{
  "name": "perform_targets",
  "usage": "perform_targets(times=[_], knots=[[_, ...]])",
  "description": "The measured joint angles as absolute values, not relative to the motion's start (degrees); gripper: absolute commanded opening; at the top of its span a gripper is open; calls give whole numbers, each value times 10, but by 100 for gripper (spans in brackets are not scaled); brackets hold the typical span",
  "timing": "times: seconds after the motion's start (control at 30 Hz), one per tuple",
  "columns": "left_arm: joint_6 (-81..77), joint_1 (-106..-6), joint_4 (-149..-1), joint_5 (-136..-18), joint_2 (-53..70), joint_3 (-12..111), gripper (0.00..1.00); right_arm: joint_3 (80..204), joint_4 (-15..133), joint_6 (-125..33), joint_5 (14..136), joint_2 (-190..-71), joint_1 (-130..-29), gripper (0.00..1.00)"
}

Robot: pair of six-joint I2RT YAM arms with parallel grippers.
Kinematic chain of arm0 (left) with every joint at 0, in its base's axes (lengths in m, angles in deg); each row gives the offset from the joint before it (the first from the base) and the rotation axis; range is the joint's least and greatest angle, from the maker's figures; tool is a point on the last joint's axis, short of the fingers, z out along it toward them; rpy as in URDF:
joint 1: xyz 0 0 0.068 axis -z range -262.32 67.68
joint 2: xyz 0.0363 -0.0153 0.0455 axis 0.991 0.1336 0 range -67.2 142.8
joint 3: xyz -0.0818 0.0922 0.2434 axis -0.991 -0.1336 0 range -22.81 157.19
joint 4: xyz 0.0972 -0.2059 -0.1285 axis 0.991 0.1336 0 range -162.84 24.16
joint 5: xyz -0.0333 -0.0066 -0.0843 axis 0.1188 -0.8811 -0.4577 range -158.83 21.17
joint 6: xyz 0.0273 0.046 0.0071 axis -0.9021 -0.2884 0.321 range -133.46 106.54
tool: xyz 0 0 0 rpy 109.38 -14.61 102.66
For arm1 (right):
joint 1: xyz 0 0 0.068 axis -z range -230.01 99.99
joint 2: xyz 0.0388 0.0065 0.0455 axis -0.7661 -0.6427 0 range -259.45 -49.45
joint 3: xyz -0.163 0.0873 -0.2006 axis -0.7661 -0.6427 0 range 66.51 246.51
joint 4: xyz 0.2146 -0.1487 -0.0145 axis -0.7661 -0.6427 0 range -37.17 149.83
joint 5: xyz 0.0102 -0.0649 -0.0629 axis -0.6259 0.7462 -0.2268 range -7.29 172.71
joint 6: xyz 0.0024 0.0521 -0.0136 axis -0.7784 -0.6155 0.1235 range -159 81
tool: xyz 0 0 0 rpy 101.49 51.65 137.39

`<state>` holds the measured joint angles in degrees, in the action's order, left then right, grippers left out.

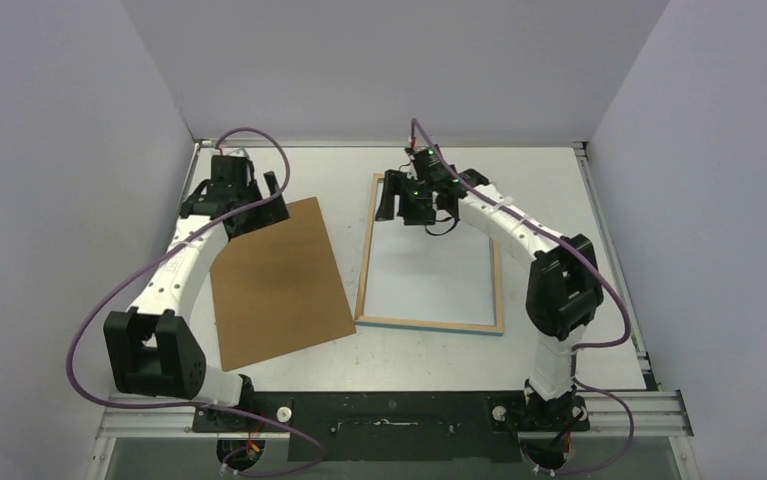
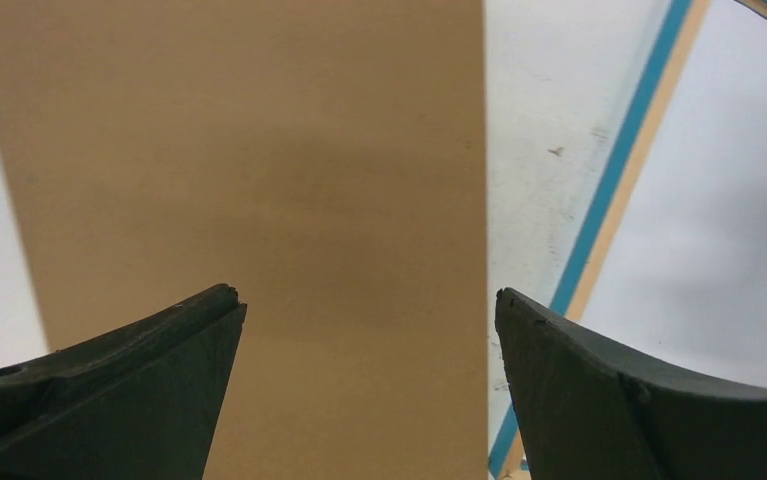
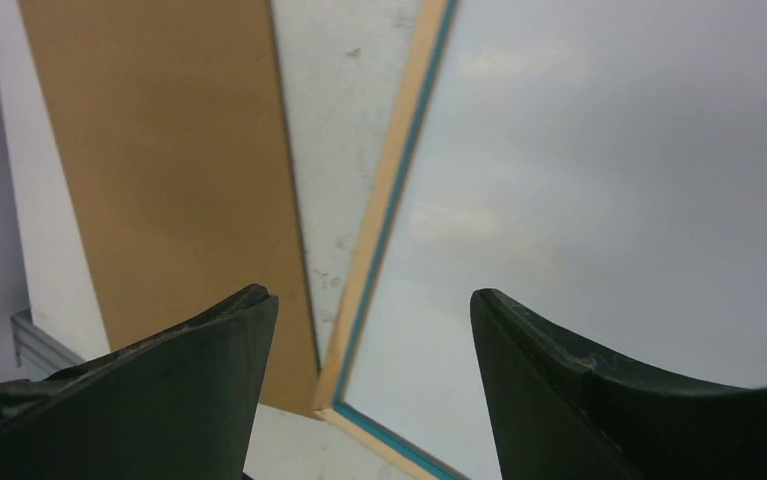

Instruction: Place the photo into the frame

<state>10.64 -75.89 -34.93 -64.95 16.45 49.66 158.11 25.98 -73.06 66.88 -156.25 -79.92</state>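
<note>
The frame (image 1: 363,270) lies flat at the table's middle, its light wood back edges up and a thin turquoise line (image 3: 392,190) along them. Inside it I see only a plain pale surface (image 1: 429,270). The photo's balloon print shows in no view. My right gripper (image 1: 406,203) hovers open over the frame's far left corner; in the right wrist view the gripper (image 3: 371,296) holds nothing, with the frame's left rail below it. My left gripper (image 1: 262,196) stands open at the far end of the brown backing board (image 1: 274,280), with nothing between its fingers (image 2: 199,340).
The backing board (image 2: 259,150) lies just left of the frame (image 2: 609,190), a narrow strip of white table (image 2: 529,120) between them. Grey enclosure walls (image 1: 59,150) close in the table on three sides. A metal rail (image 1: 399,410) runs along the near edge by the arm bases.
</note>
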Motion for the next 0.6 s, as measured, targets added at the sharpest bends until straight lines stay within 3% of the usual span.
perform_targets(times=[0.3, 0.6], knots=[[144, -897, -303, -660, 41, 348, 94, 1635, 318, -828, 664, -1651, -924, 65], [146, -965, -281, -674, 15, 256, 94, 1732, 258, -874, 744, -1762, -1004, 67]])
